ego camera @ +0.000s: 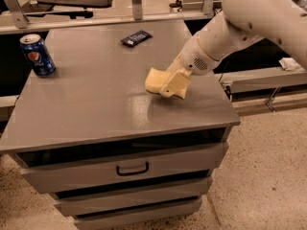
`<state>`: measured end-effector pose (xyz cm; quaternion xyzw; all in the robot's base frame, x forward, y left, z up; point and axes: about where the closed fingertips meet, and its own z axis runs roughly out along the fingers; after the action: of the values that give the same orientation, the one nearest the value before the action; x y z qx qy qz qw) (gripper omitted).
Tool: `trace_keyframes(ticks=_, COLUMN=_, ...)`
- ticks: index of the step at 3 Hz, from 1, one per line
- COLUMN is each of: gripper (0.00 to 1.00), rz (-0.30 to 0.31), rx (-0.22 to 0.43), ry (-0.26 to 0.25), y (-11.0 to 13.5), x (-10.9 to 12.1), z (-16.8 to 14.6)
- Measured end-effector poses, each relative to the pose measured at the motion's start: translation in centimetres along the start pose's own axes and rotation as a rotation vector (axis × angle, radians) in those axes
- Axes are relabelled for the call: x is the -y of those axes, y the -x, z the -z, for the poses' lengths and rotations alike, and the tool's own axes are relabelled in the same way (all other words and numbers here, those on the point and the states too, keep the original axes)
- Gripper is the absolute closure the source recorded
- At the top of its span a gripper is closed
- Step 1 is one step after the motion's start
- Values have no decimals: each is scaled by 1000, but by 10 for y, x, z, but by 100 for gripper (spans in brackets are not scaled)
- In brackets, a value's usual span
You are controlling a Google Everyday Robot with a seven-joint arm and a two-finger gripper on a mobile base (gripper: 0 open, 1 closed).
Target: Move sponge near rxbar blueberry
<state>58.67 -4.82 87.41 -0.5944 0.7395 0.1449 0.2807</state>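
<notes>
The pale yellow sponge [154, 80] is at the right middle of the grey cabinet top [91, 104]. My cream gripper [168, 86] comes down from the right and is shut on the sponge's right side, covering part of it. The rxbar blueberry [136, 38], a small dark flat bar, lies near the far edge of the top, well beyond the sponge and a little to its left.
A blue Pepsi can [38, 55] stands at the far left of the top. Drawers [132, 167] are below the front edge. A railing and shelves run behind the cabinet. My arm [249, 18] reaches in from the upper right.
</notes>
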Motion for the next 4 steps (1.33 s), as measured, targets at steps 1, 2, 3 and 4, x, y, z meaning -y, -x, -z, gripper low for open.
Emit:
trace_keyframes(ticks=1, gripper=100, rz=12, rx=10, ry=-92, y=3, x=19, z=54)
trace_keyframes(ticks=2, gripper=100, rz=12, rx=10, ry=-92, y=3, x=18, z=54)
trace_keyframes(ticks=3, gripper=100, rz=28, rx=27, ry=-110, y=8, x=31, z=46)
trace_keyframes(ticks=4, gripper=100, rz=68, rx=52, ry=-143, y=18, x=70, z=29)
